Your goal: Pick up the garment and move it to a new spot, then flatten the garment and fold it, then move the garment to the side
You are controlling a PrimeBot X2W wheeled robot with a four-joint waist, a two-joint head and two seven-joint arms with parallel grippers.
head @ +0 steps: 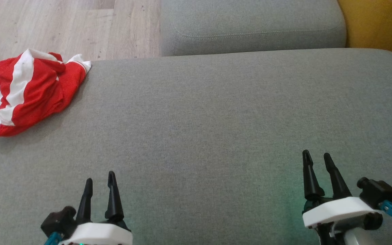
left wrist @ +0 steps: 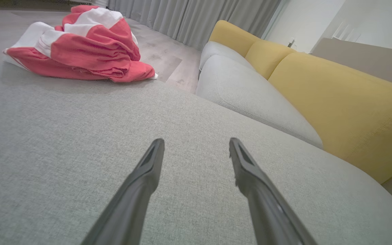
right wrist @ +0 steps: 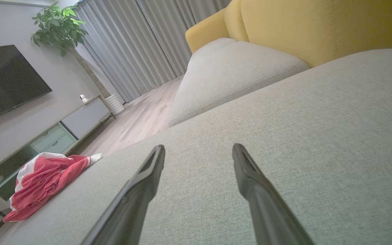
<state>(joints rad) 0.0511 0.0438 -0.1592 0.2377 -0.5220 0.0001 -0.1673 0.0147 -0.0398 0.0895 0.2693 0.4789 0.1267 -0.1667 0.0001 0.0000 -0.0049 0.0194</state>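
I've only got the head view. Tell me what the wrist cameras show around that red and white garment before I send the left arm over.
Observer: In the left wrist view the garment is a raised heap of bunched folds, not a flat layer.
Operator: Report what lies past it, off the seat.
Observer: The right wrist view shows a low cabinet there, with a dark screen on the wall above it.
Operator: Check the garment's outer end.
Observer: In the right wrist view that end seems to droop over the seat's edge.
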